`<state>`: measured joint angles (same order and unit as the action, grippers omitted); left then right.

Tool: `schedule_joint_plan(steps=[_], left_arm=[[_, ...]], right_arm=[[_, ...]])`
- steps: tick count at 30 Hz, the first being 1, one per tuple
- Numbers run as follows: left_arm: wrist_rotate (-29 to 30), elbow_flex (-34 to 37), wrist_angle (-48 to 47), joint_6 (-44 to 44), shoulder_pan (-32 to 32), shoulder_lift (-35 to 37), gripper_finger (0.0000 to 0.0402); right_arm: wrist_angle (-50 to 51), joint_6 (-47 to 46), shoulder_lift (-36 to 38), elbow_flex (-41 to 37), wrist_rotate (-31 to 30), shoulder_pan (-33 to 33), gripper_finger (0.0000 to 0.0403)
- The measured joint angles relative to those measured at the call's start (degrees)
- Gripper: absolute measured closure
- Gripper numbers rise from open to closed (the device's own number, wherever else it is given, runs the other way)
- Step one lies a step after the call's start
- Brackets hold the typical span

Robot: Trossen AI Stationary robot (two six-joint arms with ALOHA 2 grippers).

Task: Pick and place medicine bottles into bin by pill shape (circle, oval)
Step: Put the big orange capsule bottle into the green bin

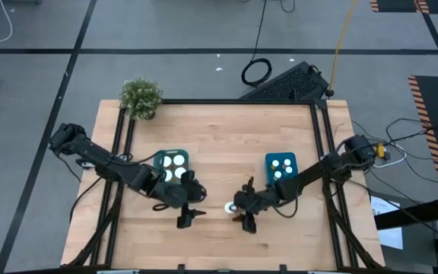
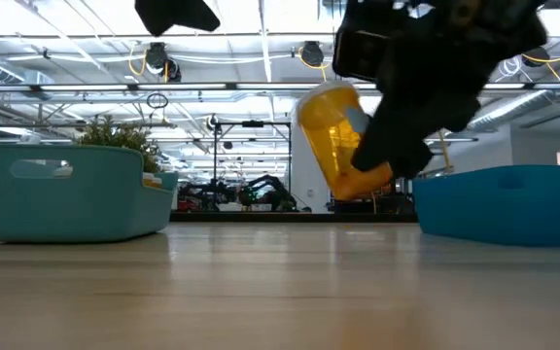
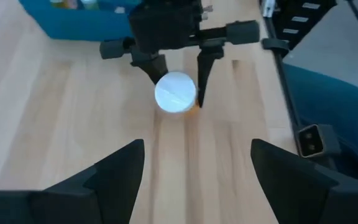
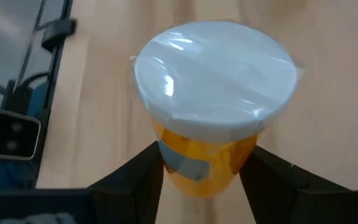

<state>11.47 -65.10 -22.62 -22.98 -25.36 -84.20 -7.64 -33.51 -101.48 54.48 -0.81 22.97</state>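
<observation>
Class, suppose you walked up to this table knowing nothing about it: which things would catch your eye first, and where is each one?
First, the amber bottle with its white cap, tilted and lifted clear of the table near its front middle, clamped in the right gripper. Next, the left gripper, open and empty, facing it from close by. Then the two bins: a teal bin behind the left gripper and a blue bin behind the right, both showing white caps inside.

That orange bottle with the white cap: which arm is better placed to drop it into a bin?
The right arm. Its tool is shut on the orange bottle, lifted and tilted above the table, and the blue bin is close by. The left tool is open and empty.
</observation>
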Motion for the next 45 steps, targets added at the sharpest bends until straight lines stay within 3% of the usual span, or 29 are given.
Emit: schedule_joint_plan(steps=[6, 10, 16, 19, 23, 32, 38, 45], left_arm=[[-1.6, 0.0, -0.7, 1.5, 4.7, 0.0, 0.0103], [-5.7, 0.0, -0.3, 0.7, 8.6, -1.2, 0.0103], [-2.0, 0.0, -2.7, 2.9, 11.6, -2.1, 0.0103], [-4.8, 0.0, 0.3, 3.0, 12.2, -2.1, 0.0103], [-14.8, -0.1, 5.7, 3.4, 14.2, -4.0, 0.0103], [-17.3, 0.0, 6.8, 4.4, 16.3, -6.9, 0.0102], [-15.9, 0.2, 6.7, 4.2, 15.3, -9.5, 0.0065], [-15.4, -0.2, 13.7, 4.3, 14.9, -12.8, 0.0013]], right_arm=[[1.8, 0.6, 2.5, 0.1, 2.7, -4.5, 0.022], [4.3, 2.3, 2.6, 0.9, 3.5, -6.3, 0.022], [7.4, 3.8, 2.3, 2.5, 3.3, -6.9, 0.022], [7.1, 4.1, 2.3, 2.6, 2.3, -6.8, 0.022], [7.0, 4.2, 2.3, 2.7, 2.2, -6.8, 0.022], [6.3, 4.4, 2.3, 2.7, 2.0, -6.9, 0.022], [7.2, 4.4, 2.3, 2.7, 1.0, -6.9, 0.022], [9.3, 3.8, 2.3, 2.7, 1.1, -6.9, 0.022]])
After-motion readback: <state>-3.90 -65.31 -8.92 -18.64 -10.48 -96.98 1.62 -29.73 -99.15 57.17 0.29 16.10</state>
